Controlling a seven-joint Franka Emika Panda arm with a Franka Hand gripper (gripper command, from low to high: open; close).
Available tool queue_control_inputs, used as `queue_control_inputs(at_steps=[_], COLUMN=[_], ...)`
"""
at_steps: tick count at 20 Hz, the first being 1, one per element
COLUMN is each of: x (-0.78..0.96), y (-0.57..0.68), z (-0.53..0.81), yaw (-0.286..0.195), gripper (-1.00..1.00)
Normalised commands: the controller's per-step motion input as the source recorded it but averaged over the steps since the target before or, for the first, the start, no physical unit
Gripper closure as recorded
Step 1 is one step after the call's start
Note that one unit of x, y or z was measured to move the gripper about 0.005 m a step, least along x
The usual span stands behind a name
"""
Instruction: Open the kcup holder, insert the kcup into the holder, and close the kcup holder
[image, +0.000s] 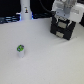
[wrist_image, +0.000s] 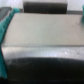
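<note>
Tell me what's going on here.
A Franka arm's gripper sits at the top of the black kcup holder, at the exterior view's right. The jaws are open. The kcup with the green top stands alone on the white table, untouched. The arm's white base stands at the back.

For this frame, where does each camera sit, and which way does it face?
Exterior view: off the arm, raised, looking down across the table at the kcup, holder and arm's base; the gripper shows just above the holder.
Wrist view: on the wrist, close to a blurred flat grey surface; the teal fingers show at the left and right edges.
Shared: nothing matches for certain; the grey surface may be the holder's top.
</note>
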Motion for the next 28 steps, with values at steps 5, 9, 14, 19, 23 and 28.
queue_control_inputs(at_steps=[5, 9, 14, 19, 23, 28], x=[0.92, 1.00, 1.00, 1.00, 1.00, 0.99], y=[-0.17, -0.21, -0.22, -0.24, -0.25, -0.26], z=[0.25, 0.22, 0.20, 0.28, 0.28, 0.24], yaw=[-0.053, -0.049, -0.045, -0.040, -0.039, -0.040], gripper=[1.00, 1.00, 1.00, 1.00, 1.00, 1.00])
